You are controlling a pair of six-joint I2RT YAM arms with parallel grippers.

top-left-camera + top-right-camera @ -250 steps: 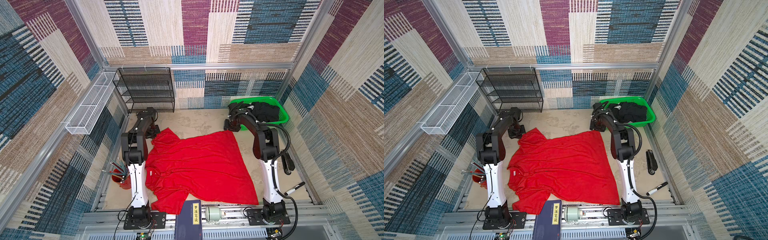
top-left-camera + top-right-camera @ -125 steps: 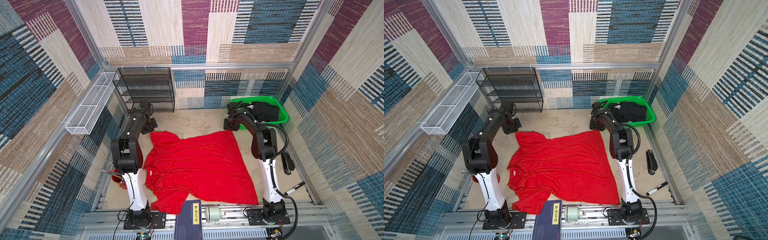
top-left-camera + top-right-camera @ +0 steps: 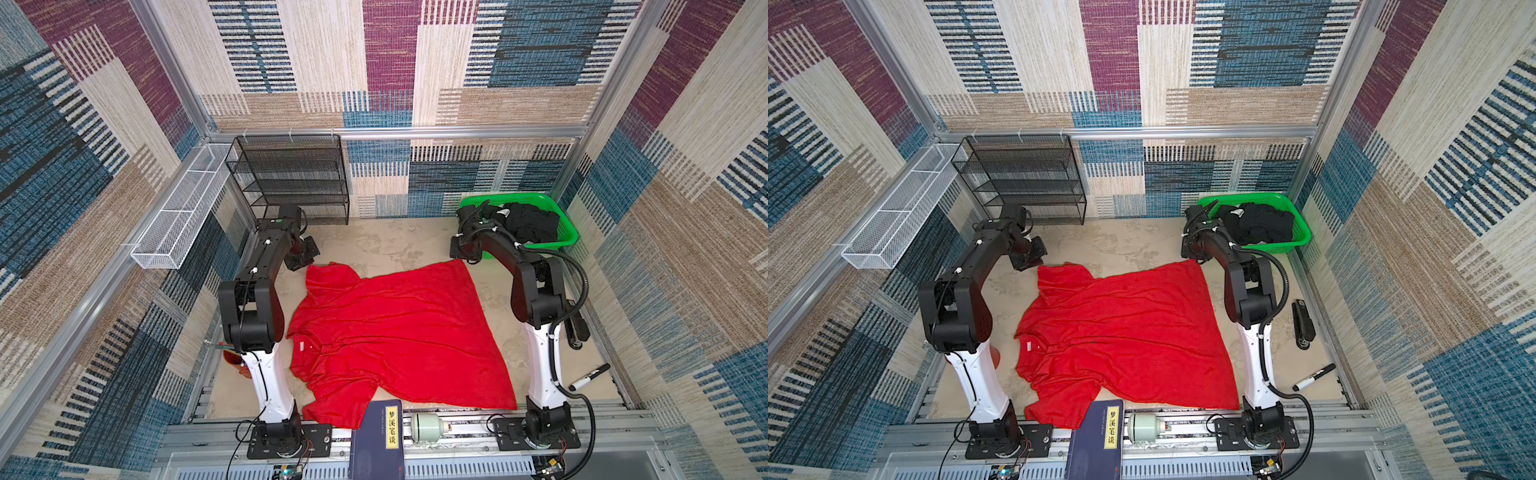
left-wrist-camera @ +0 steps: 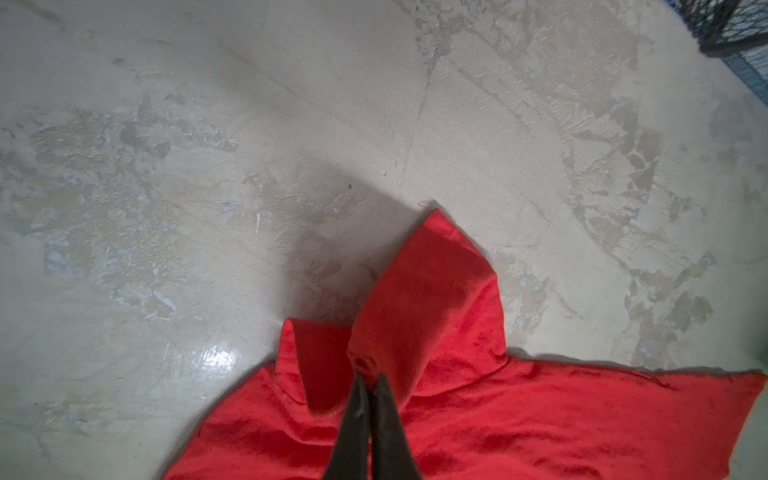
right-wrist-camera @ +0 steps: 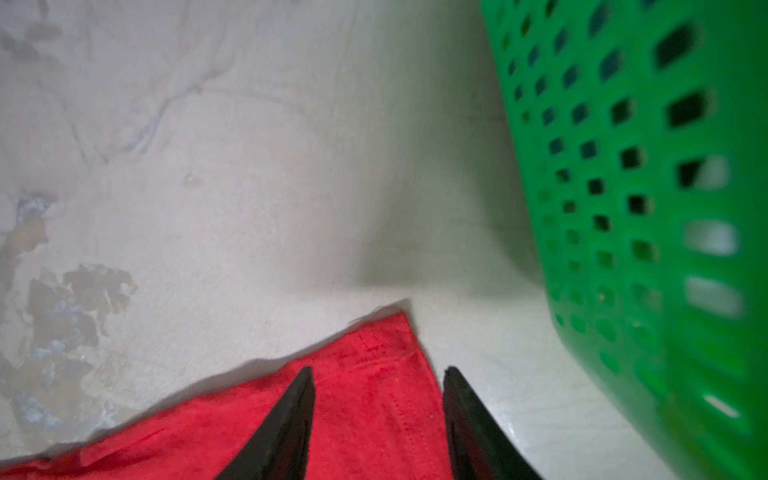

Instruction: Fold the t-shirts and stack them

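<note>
Only left gripper (image 4: 369, 380) tight on red t-shirt (image 4: 540, 415)

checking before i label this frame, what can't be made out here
- Black t-shirts: count unclear in both top views; heaped in the green basket, partly behind the right arm.
- Right gripper: open over the red t-shirt's corner; whether it touches cloth is unclear in the right wrist view.
- Neck tag: print too small in both top views.
- Red object: mostly hidden by the left arm in both top views.
</note>
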